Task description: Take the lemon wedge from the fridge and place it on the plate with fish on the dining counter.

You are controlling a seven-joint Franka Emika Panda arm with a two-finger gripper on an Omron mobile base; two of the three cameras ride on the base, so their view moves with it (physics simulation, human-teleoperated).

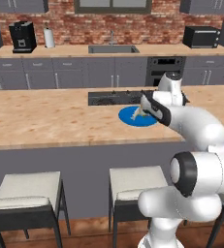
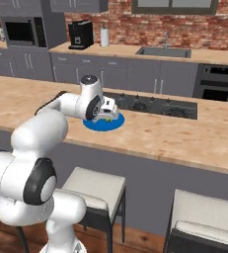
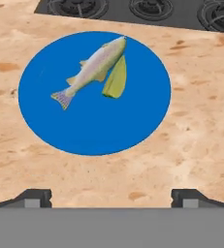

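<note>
Jaws are standing wide apart and holding nothing: in the hand view I am seeing the two dark fingertips (image 3: 36, 197) far out toward either side at the bottom, with bare wood grain between them. I am calling the gripper (image 3: 111, 198) empty.

Going left to right in the hand view, I am looking at the plate with fish (image 3: 50, 116), a flat bright blue disc lying on the light wood worktop (image 3: 200, 135). On it the small silvery fish (image 3: 91, 70) is lying slantwise, tail toward the lower left and head toward the upper right. Just to the right of the fish, the lemon wedge (image 3: 116, 78) is resting on the blue surface, a narrow yellow-green piece touching the fish's flank near the head end. Both are sitting inside the plate's rim, toward its upper middle. Beyond the plate, along the top edge, the black cooktop (image 3: 152, 9) is showing its burners.

From the left base view I am seeing the white arm reaching forward over the worktop, with the hand (image 1: 152, 107) hanging above the right part of the plate and covering some of it. From the right base view the hand (image 2: 107, 109) is hovering over the plate, whose blue rim is peeking out below it, just beside the inset cooktop.
</note>
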